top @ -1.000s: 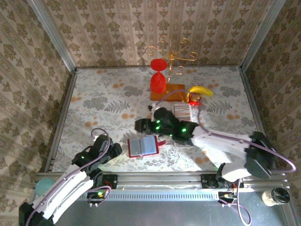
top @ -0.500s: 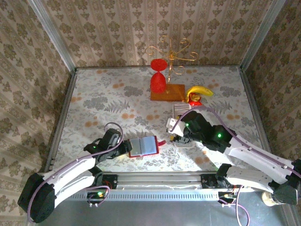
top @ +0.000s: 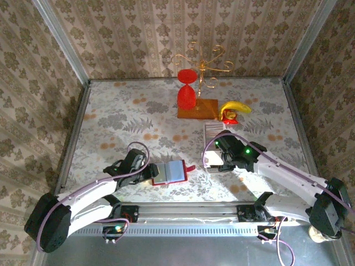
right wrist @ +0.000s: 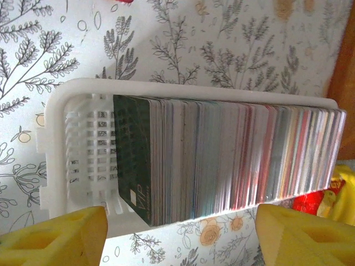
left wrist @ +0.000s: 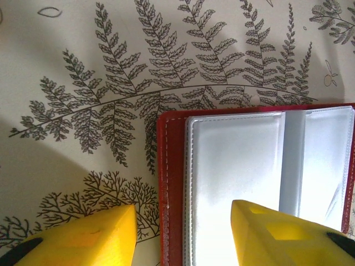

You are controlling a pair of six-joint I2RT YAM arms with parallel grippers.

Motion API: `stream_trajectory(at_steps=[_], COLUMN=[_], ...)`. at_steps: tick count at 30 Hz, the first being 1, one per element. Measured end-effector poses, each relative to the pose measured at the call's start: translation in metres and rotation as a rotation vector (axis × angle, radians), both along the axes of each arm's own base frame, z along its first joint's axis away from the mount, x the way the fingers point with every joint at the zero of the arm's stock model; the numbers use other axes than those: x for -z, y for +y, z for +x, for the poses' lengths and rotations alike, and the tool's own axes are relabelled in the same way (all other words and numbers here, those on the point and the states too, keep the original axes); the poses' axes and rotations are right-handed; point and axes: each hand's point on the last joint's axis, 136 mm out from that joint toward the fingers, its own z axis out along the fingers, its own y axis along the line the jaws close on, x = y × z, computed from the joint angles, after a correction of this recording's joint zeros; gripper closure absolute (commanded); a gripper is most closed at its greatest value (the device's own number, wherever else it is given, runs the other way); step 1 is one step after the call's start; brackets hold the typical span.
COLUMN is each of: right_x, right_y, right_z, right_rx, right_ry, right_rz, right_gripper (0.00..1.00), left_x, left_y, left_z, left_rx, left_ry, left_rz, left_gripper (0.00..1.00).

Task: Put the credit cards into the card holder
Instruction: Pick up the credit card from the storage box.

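The card holder [top: 169, 172] lies open near the table's front, red outside and pale inside [left wrist: 238, 160]. My left gripper [left wrist: 183, 238] is open. One yellow finger is over the tablecloth, the other over the pale inner page, and the holder's red left edge [left wrist: 166, 183] lies between them. The credit cards [right wrist: 222, 160] stand on edge as a long row in a white slotted tray [right wrist: 55, 144], with a dark green card at one end. In the top view the far part of the row [top: 214, 129] shows. My right gripper [right wrist: 180, 238] is open beside the row and holds nothing.
A red goblet glass [top: 187, 97] stands on a brown wooden board [top: 201, 109] at the back, with a gold wire stand [top: 202, 64] behind it. A banana [top: 236, 107] and a red item lie just past the tray's far end. Patterned walls close in the table.
My right gripper has swung from over the card holder back to the card row, and its jaws have widened. My left gripper has moved right to the holder's left edge.
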Motion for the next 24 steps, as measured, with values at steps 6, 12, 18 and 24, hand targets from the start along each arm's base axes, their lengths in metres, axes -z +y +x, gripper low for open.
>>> stream_trajectory(at_steps=[6,12,18,24], right_x=[0.013,0.021,0.028,0.035], right_y=[0.004,0.009,0.012,0.012], right_z=[0.005,0.013,0.018,0.019], right_rx=[-0.052,-0.079,-0.094,-0.108], right_ry=[-0.012,-0.017,-0.021,-0.018], right_rz=[-0.027,-0.044,-0.054,-0.068], right_gripper=[0.28,0.29,0.29,0.28], left_x=[0.001,-0.001,-0.008,-0.010], left_y=[-0.002,-0.008,-0.026,-0.029], left_z=[0.002,0.004,0.003,0.003], left_rx=[0.001,0.016,0.070,0.078], left_ry=[0.013,0.009,-0.012,-0.019], left_rz=[0.007,-0.008,-0.069,-0.080], left_gripper=[0.53,0.56,0.57,0.58])
